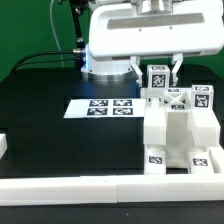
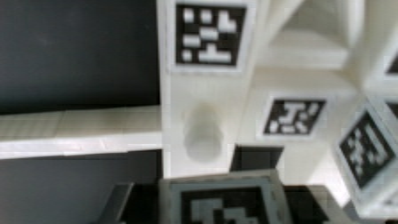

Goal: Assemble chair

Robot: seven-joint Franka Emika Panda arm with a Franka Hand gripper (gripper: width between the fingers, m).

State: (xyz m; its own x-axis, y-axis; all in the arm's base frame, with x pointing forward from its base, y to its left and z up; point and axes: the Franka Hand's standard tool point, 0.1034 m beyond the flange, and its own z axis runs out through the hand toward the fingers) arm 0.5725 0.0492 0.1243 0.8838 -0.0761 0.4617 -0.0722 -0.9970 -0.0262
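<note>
The partly built white chair (image 1: 182,128) stands at the exterior view's right, with black-and-white tags on its blocks. My gripper (image 1: 160,80) comes down from above at the chair's back left corner. Its fingers (image 1: 143,73) sit on either side of an upright white chair part (image 1: 157,77) with a tag on top, and the jaws are shut on it. In the wrist view that tagged part (image 2: 222,203) fills the gap of the gripper (image 2: 222,208), with dark fingers (image 2: 135,203) beside it. Beyond it a long white bar (image 2: 206,110) and more tagged chair faces (image 2: 294,117) show. Where the held part meets the chair is hidden.
The marker board (image 1: 107,106) lies flat on the black table, left of the chair. A low white rail (image 1: 90,186) runs along the front edge, with a short white piece (image 1: 3,147) at the left edge. The arm's white body (image 1: 140,35) hangs over the back.
</note>
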